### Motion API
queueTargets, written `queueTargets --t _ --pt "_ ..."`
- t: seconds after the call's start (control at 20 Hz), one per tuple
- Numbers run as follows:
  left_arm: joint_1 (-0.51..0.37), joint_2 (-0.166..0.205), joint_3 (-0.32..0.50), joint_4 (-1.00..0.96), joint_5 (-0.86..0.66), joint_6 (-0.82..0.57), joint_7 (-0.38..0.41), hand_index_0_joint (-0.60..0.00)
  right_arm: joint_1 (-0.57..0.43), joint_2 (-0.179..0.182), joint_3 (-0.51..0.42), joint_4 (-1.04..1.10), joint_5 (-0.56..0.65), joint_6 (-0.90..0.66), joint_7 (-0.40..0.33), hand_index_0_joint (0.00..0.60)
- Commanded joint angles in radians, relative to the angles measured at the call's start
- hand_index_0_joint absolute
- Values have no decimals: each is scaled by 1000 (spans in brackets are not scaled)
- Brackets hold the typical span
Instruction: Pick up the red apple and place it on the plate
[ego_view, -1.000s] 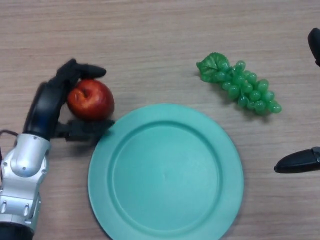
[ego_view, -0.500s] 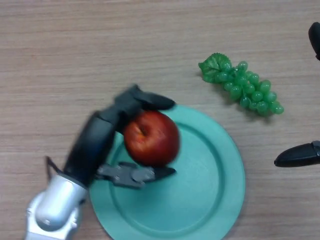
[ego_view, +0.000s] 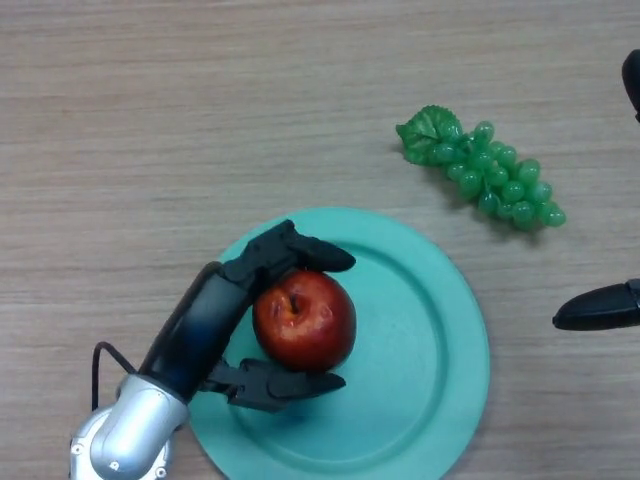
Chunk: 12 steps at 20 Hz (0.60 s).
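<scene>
Now the left hand clasps the apple over the plate's left half: I'd lower gently, uncurl slowly so it won't roll, right hand open and empty.

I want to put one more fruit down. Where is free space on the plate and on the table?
The plate is bare on its right half; the red apple, held by the left hand, crowds its left. The table is bare along the far left. Grapes and the right hand crowd the right.

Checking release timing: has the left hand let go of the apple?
No, the left hand has its fingers and thumb curled around the red apple over the plate.
</scene>
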Motion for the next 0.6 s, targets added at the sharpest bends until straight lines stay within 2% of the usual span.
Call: queueTargets --t 0.05,0.1,0.15,0.2,0.25,0.4,0.6 --pt "-31 12 11 -48 15 -68 -28 -501 -17 -39 -75 -43 75 -169 -3 0" --pt "-31 12 13 -48 16 -66 -30 -400 -16 -39 -77 -45 77 -169 -2 0" --pt "-32 14 15 -50 19 -67 -37 -250 -14 -39 -81 -47 80 -169 -3 0" --pt "-31 17 16 -50 23 -74 -46 -151 -12 -39 -83 -49 80 -170 -4 0" --pt "-27 21 19 -52 34 -93 -66 0 -8 -37 -80 -50 69 -179 -5 0" --pt "-25 23 23 -65 54 -107 -67 0 0 -32 -85 -66 71 -170 -4 0" --pt "-17 31 43 -158 25 -35 -94 0 6 -29 -84 -80 64 -166 -3 0"
